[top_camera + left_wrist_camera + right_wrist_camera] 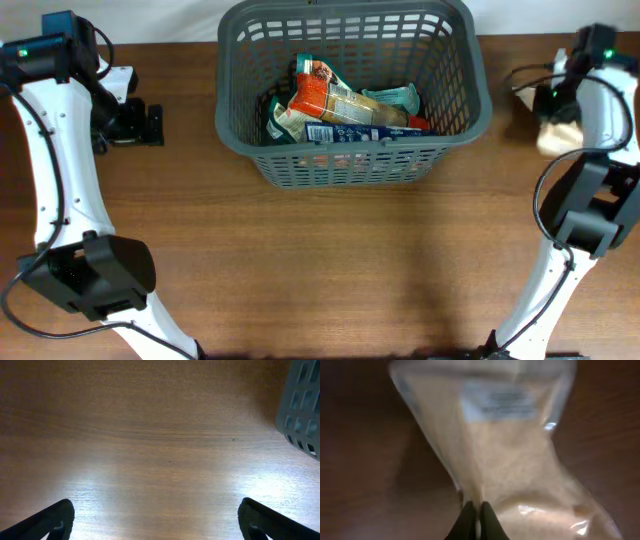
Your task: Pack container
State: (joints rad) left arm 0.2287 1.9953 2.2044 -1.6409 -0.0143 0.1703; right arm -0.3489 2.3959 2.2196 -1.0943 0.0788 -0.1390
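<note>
In the right wrist view, we see the right gripper [476, 519] at the bottom centre of the frame. Its jaws are clenched on the lower edge of a clear packet [510, 475] filled with pale beige grains. The packet fans out toward the top of the frame and carries a blurred label near its upper edge. In the overhead view, we find this packet [560, 137] at the right edge of the frame, above the wooden table [330, 260].

In the left wrist view, the left gripper [157, 522] has its jaws released. One fingertip [50, 520] sits at the lower left and the other at the lower right, with bare wood between them.

The container [350, 168] stands at the upper centre of the overhead frame, between the two arms. One corner of it enters the upper right of the left wrist view. Inside it lie an orange packet [318, 95], a blue packet [350, 131] and a teal packet [402, 97].
</note>
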